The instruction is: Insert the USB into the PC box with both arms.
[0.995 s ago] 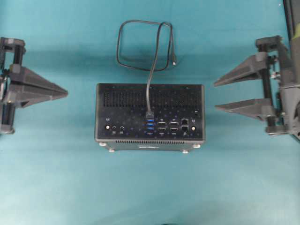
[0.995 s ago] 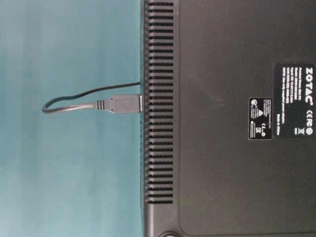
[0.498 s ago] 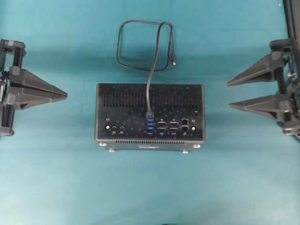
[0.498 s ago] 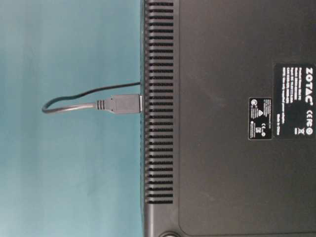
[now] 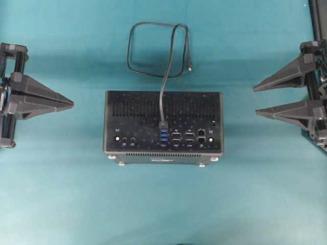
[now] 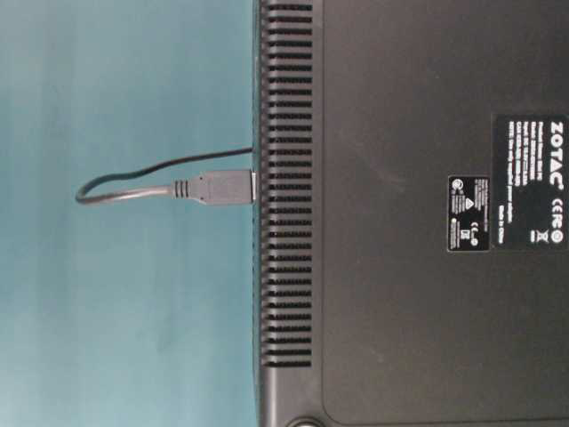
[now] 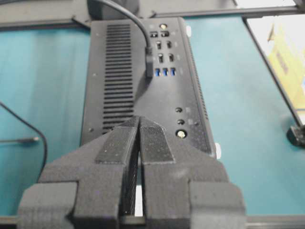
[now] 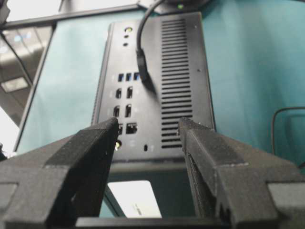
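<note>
The PC box (image 5: 163, 127) sits at the centre of the overhead view on the teal bench (image 5: 61, 194), its port face turned up toward the camera. The USB (image 5: 162, 76) has its dark plug seated in the port row beside the blue ports, at the middle of the box. From there the cable climbs over the vent grille and coils in a rounded-square loop on the bench in the upper middle of the frame, with the small metal tip lying at the loop's right side.

The left claw (image 5: 71, 103) points inward from the left edge, its 2 wedges pressed together and clenched on nothing, well apart from the box. The right claw (image 5: 255, 100) sits at the right edge, released, with a clear gap between its 2 wedges and nothing in it. Both arms are cut off by the frame edges.

In the table-level view only a vented side and the labelled underside of the box show, filling the right 2 thirds; the plug meets the box's edge at centre left, and the port itself is hidden. In the left wrist view the ports are small and hard to read.
</note>
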Robot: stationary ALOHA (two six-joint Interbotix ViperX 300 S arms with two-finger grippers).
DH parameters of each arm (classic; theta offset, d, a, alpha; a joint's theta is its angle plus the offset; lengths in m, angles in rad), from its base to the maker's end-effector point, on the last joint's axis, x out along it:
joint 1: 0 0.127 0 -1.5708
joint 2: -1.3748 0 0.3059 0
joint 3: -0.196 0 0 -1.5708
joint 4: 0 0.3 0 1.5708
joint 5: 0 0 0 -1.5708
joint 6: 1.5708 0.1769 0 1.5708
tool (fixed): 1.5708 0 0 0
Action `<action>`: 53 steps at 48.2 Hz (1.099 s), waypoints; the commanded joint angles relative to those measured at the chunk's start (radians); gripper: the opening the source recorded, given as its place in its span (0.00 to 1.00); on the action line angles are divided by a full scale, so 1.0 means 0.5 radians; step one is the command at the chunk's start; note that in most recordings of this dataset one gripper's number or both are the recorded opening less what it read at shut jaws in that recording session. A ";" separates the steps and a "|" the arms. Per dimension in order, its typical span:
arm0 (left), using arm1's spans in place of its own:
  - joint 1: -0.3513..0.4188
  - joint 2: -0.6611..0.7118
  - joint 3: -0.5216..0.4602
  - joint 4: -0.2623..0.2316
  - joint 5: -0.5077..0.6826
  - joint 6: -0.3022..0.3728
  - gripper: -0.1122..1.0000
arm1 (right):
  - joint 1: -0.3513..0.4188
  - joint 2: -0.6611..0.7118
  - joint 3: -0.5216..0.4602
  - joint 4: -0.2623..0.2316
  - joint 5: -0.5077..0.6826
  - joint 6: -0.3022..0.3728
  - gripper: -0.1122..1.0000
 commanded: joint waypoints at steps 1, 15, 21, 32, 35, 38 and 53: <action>-0.003 0.003 -0.037 0.006 -0.015 0.000 0.10 | -0.003 0.009 -0.021 -0.003 -0.003 0.025 0.64; -0.003 0.003 -0.040 0.003 -0.018 -0.015 0.10 | -0.003 0.009 0.009 -0.003 -0.003 0.025 0.64; -0.003 0.018 -0.043 0.006 0.031 -0.031 0.10 | -0.006 0.009 0.012 -0.003 -0.006 0.025 0.64; -0.003 0.104 -0.123 0.003 0.196 -0.123 0.10 | -0.028 0.006 0.018 -0.003 -0.003 0.025 0.64; -0.006 0.123 -0.144 0.003 0.209 -0.123 0.10 | -0.034 0.006 0.021 -0.003 -0.006 0.025 0.64; -0.003 0.135 -0.150 0.003 0.212 -0.120 0.10 | -0.034 0.006 0.021 -0.003 -0.009 0.025 0.64; -0.003 0.120 -0.150 0.003 0.221 -0.123 0.10 | -0.031 -0.006 0.025 -0.003 -0.003 0.025 0.64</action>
